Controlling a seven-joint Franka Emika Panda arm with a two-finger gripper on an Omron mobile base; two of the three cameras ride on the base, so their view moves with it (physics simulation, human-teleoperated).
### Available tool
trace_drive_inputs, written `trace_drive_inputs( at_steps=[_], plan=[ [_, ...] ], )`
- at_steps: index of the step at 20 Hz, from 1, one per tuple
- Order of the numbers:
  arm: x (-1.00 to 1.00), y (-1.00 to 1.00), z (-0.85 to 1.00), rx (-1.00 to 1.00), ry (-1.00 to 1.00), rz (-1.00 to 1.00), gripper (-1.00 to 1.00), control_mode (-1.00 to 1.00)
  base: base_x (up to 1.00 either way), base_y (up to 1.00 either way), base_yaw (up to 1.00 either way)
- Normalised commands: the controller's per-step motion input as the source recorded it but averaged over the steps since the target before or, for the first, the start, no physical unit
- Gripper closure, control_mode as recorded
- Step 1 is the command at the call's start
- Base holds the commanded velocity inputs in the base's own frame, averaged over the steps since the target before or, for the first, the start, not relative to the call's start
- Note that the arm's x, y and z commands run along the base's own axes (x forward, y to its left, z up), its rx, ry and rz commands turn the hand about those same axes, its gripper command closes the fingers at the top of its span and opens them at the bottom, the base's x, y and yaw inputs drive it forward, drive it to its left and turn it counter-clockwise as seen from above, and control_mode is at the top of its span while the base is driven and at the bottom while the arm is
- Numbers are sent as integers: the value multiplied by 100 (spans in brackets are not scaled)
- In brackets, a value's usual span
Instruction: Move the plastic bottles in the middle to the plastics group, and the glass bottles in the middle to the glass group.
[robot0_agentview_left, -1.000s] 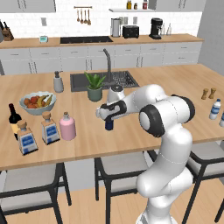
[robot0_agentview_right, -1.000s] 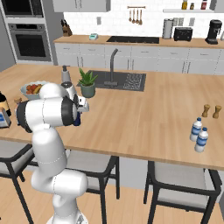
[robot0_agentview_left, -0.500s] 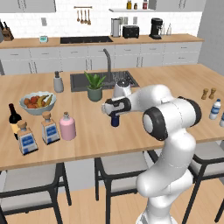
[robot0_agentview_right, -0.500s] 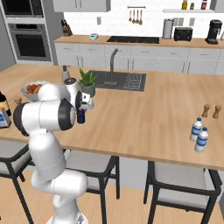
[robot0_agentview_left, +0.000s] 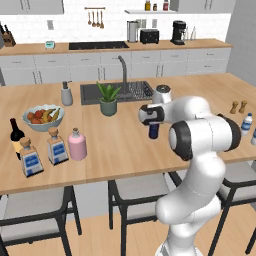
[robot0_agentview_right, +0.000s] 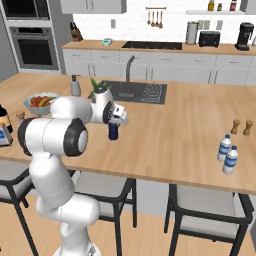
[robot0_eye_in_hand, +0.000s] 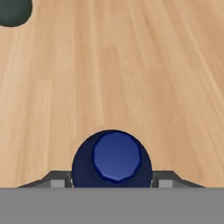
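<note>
Island (robot0_agentview_left: 115, 145): I see bare wood under the hand.
Arm (robot0_agentview_left: 200, 132): reaching left over mid-counter.
Gripper (robot0_eye_in_hand: 112, 181): I read it clamped on the navy bottle (robot0_eye_in_hand: 112, 159), carried above the island.
Handling: light, stiff, smooth plastic, I'd guess; hold the round body, below the cap.

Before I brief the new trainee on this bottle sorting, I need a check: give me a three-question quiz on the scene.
1. True or false: the claw holds the navy bottle.
2. What stands beside the pink bottle? A) square clear bottle B) pepper shakers
3. Fill in: the two blue-capped plastic bottles stand near the counter's ____ end in the right base view.

Key: 1 true; 2 A; 3 right.
</note>
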Motion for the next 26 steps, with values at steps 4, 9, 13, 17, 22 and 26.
trace_drive_inputs(
  at_steps=[4, 9, 13, 17, 22, 26],
  plan=[
    [-5, -100, 15, 0, 0, -22, 100, -100, 0, 0, 0],
    [-52, -100, 11, 0, 0, -18, 100, -100, 0, 0, 0],
    [-53, -100, 0, -1, 0, -21, 100, -100, 0, 0, 0],
    [-24, -100, 2, -4, 0, -22, 100, -100, 0, 0, 0],
    [0, -98, 16, -7, 4, -13, 100, -100, 0, 0, 0],
    [0, -98, 11, -1, 1, -11, 100, -100, 0, 0, 0]
  ],
)
